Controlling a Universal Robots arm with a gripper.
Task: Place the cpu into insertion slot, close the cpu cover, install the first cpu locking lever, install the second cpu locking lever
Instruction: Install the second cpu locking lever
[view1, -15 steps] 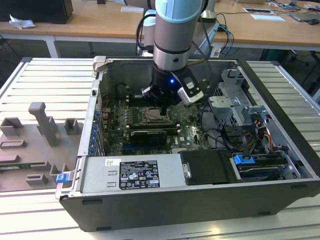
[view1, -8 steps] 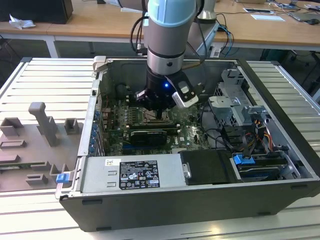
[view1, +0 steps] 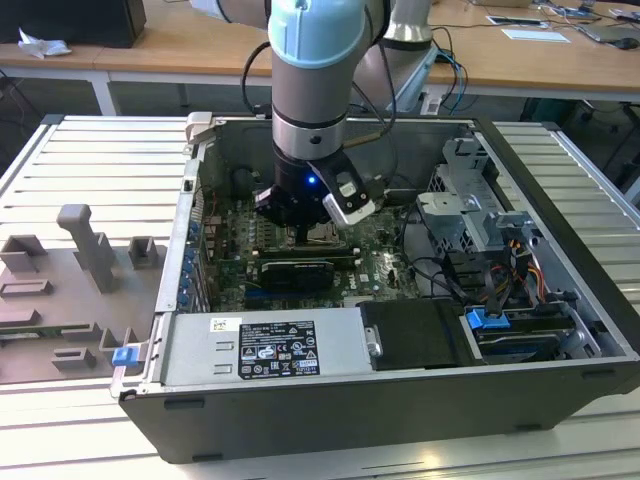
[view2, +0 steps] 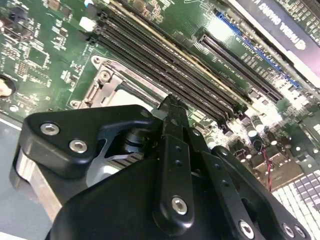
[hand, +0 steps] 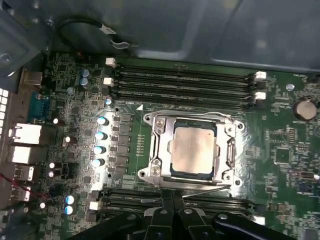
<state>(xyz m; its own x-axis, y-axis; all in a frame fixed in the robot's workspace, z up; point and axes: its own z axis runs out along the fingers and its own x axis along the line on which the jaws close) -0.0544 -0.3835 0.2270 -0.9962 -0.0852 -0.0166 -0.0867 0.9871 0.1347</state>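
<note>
The cpu (hand: 192, 150), pale metal top upward, lies seated in the insertion slot (hand: 159, 131) on the green motherboard (hand: 285, 150). The cpu cover (hand: 229, 150), a silver frame with a square window, lies flat around the chip. Black memory slots (hand: 185, 82) run along two sides of the socket. The claw (hand: 172, 197), its fingers brought together with nothing visible between them, stands just beside the socket's edge; in the second wrist view the tips (view2: 171, 102) sit at the socket rim. In the exterior view the arm (view1: 315, 90) reaches down into the open computer case (view1: 300, 420), which rests on the bench (view1: 90, 160).
</note>
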